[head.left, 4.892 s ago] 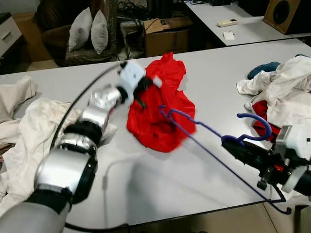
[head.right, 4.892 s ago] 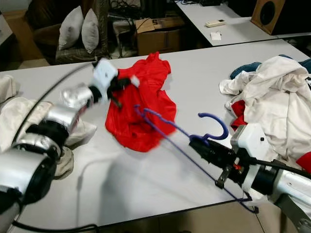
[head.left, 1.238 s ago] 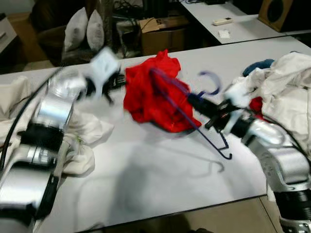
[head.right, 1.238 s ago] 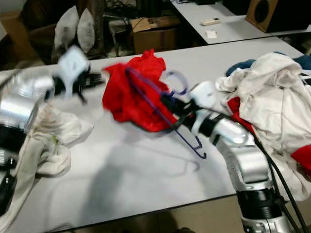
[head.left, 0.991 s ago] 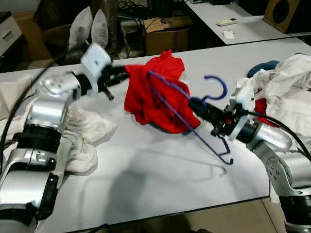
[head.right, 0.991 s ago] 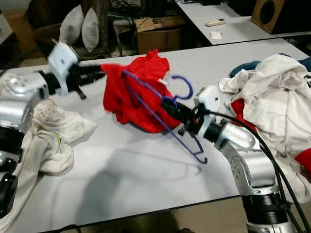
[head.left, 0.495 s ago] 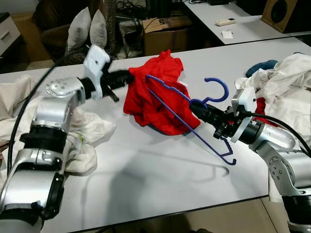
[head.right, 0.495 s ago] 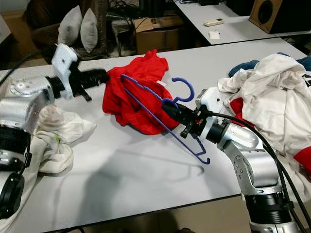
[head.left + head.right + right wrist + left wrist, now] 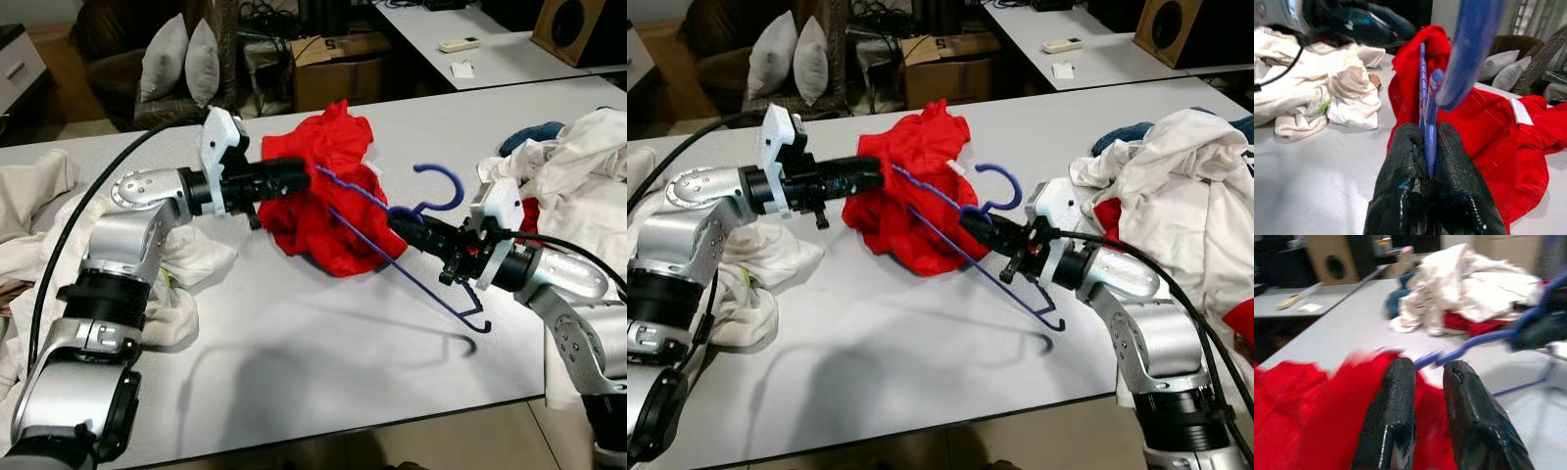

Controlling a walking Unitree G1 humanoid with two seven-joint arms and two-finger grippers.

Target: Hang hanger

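1. Our right gripper held the blue hanger at its neck, just below the hook. In the right wrist view, the two black fingers were pressed together on the blue wire.
2. The hanger was raised above the white table, tilted. Its hook curved up beside our right fingers, one shoulder ran forward from them into the red garment, and the other shoulder sloped back below them, casting a shadow on the table.
3. Our left gripper reached in from the opposite side and met the upper edge of the red garment. In the left wrist view, its fingers stood narrowly apart, with red cloth around and beneath them; we could not tell whether any cloth was pinched between them.
4. The far tip of the hanger lay just ahead of our left fingertips, close to them.
5. A heap of white clothes with red and blue pieces lay beyond our right gripper's wrist.
6. Cream clothes lay under and behind our left arm.
7. Two grey cushions sat on a chair past the table.
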